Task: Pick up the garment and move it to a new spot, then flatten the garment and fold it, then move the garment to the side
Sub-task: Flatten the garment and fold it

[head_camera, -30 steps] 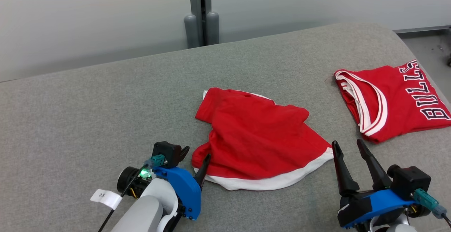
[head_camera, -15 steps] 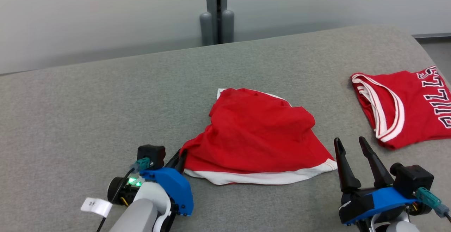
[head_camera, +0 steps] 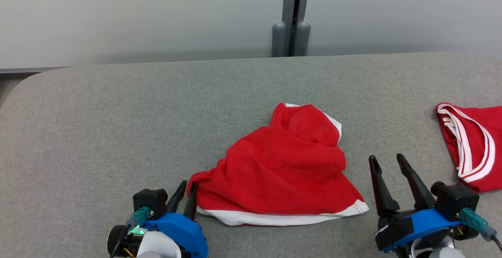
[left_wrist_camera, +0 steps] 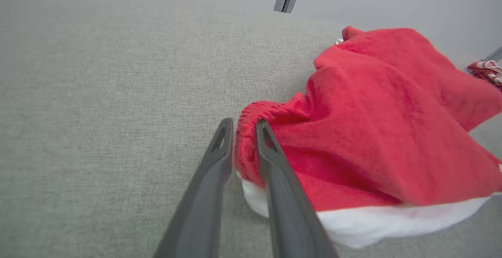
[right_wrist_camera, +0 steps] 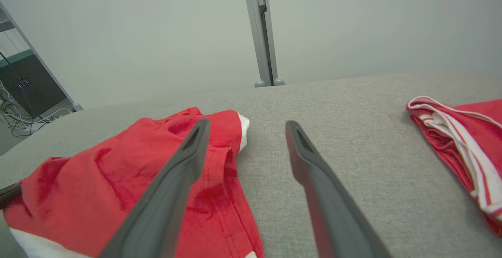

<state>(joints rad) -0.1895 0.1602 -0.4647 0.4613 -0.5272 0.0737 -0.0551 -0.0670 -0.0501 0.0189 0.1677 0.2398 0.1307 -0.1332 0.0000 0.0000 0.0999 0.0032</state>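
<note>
A: What's the left claw (left_wrist_camera: 244,128) doing?
B: It is letting go of a corner of the red garment (head_camera: 286,171), its two fingers parting.
A: And the right claw (head_camera: 386,160)?
B: Its fingers are wide apart, holding nothing, just beside the garment's other low corner.
A: Where's the garment?
B: Bunched up on the gray surface (head_camera: 117,124). Another red shirt (head_camera: 470,148) lies well off to the right.

Grey fabric table (head_camera: 117,105); pale wall (head_camera: 117,15); grey post (head_camera: 292,15) behind.
</note>
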